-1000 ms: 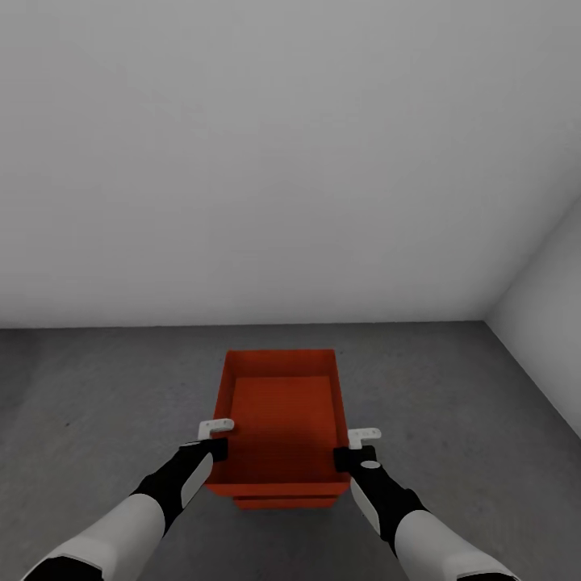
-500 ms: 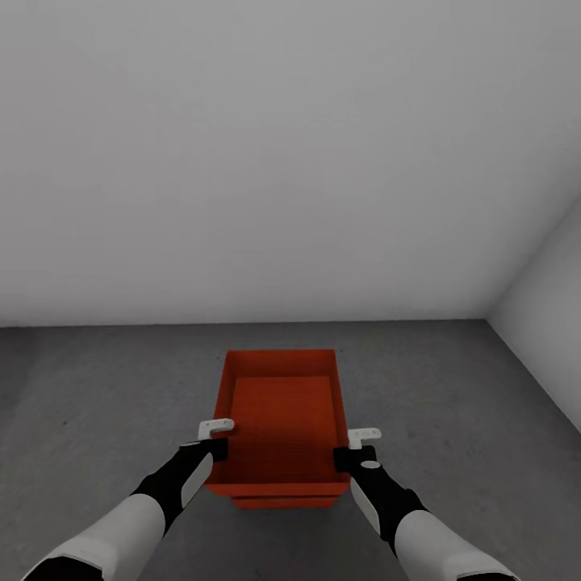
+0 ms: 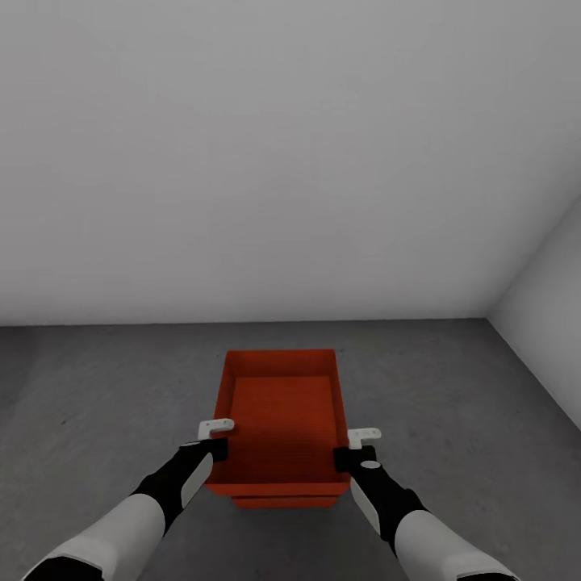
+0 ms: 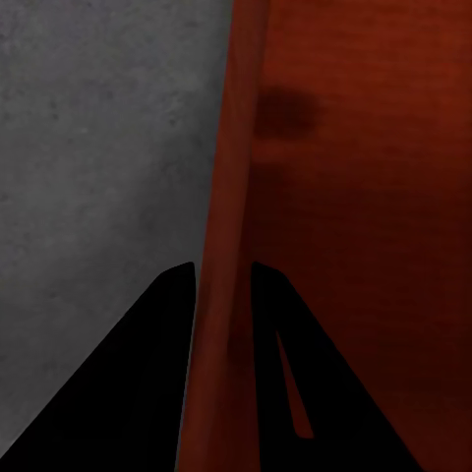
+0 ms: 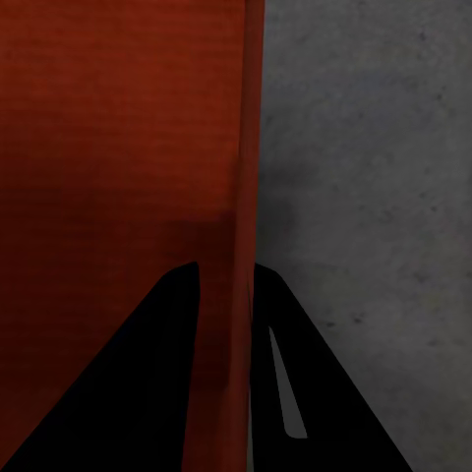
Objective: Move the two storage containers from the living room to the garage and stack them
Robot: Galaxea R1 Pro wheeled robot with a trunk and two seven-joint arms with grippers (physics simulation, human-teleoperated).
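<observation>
An orange-red open storage container is held over the dark grey concrete floor of the garage. Under its near end shows a strip of a second, alike container; whether the upper one rests on it I cannot tell. My left gripper is shut on the upper container's left wall, my right gripper on its right wall. In the left wrist view the black fingers straddle the red wall with my left gripper pinching it. The right wrist view shows my right gripper pinching the other wall.
A plain white wall stands just beyond the containers, and a second white wall closes the corner at the right. Bare concrete lies on both sides of the containers.
</observation>
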